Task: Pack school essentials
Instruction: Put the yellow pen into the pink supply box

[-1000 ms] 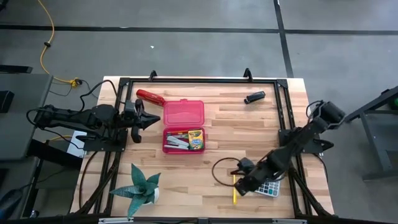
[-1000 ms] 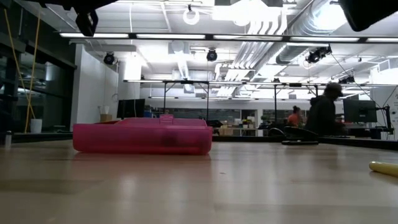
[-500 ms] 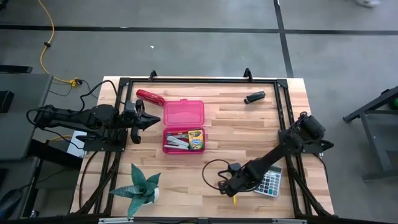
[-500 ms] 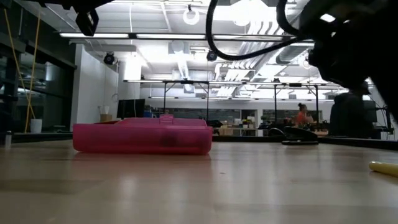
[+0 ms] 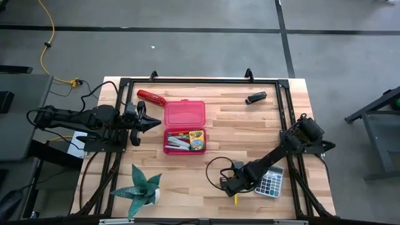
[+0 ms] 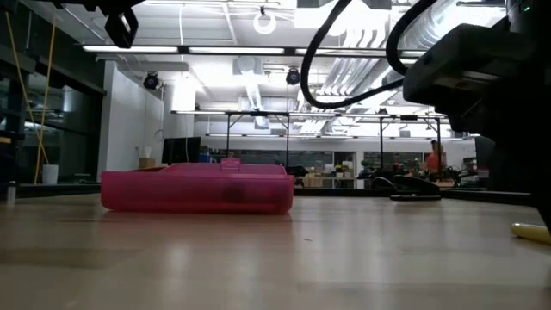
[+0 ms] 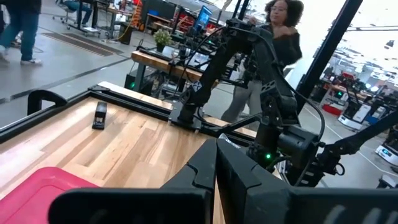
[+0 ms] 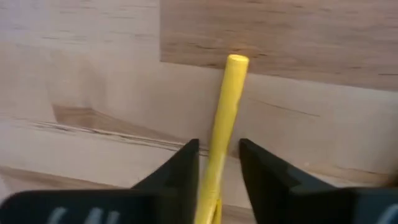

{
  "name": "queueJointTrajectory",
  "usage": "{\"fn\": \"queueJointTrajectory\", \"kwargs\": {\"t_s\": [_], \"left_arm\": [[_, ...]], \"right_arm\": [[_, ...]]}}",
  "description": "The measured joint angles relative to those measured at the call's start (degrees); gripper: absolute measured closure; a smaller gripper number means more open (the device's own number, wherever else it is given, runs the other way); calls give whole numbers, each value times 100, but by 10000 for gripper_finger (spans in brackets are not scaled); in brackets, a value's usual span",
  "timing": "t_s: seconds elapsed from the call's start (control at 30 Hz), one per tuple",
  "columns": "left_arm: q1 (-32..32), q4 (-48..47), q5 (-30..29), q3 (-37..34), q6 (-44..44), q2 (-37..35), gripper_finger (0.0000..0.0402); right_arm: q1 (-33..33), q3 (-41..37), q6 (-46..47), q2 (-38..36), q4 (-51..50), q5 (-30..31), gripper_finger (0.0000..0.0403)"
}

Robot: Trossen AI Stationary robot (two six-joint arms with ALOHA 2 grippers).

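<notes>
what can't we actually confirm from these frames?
- Yellow pencil: high view, the right tool covers most of it; low view, cut off at the edge.
- Case contents: too small in high view; low view shows only the pink case side.
- Left tool: waits beside the case.

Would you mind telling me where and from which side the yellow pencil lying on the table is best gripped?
Grip the yellow pencil across its thin shaft, near the middle, coming straight down from above. It lies flat on the bare wooden table, so only its two long sides are free. The right gripper already straddles the shaft with its fingers open on either side, so closing there should pinch it.
</notes>
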Motion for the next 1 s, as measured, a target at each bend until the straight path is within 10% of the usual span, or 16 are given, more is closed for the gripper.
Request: {"fn": "queueJointTrajectory", "kwargs": {"t_s": [0.2,0.57,1.0], "left_arm": [[0,0,-19,0,1,0,401],[2,2,-220,0,-132,0,401],[2,2,-745,0,-398,2,402]], "right_arm": [[2,4,-351,-26,-319,51,385],[-530,-457,-3701,-1235,-204,912,398],[-2263,-3637,-7144,-3321,5572,1287,402]]}}
